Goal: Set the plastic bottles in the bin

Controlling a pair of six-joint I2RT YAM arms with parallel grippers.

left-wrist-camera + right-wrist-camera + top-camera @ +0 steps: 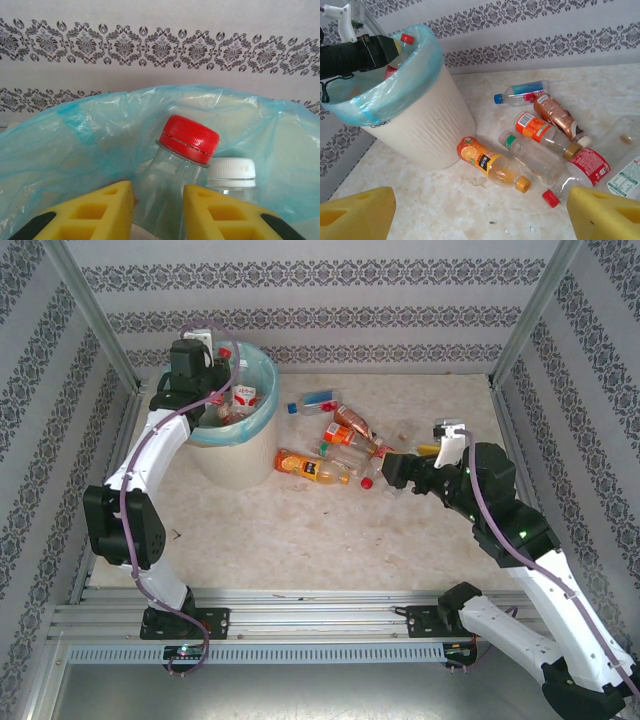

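The bin (236, 456) is a cream bucket with a turquoise liner (75, 135), standing at the back left. My left gripper (159, 192) hangs over its mouth, shut on a clear plastic bottle with a red cap (189, 139). A white-capped bottle (231, 172) stands in the bin beside it. Several more plastic bottles lie on the table right of the bin, among them an orange juice bottle (492, 165), a red-labelled one (580, 170) and a blue-labelled one (522, 92). My right gripper (481, 195) is open above the table in front of that pile, holding nothing.
The bin's wall (420, 130) stands close to the orange juice bottle (310, 468). Patterned walls and metal posts (95, 315) enclose the table. Bare marble-look tabletop (300, 540) stretches between the pile and the arm bases.
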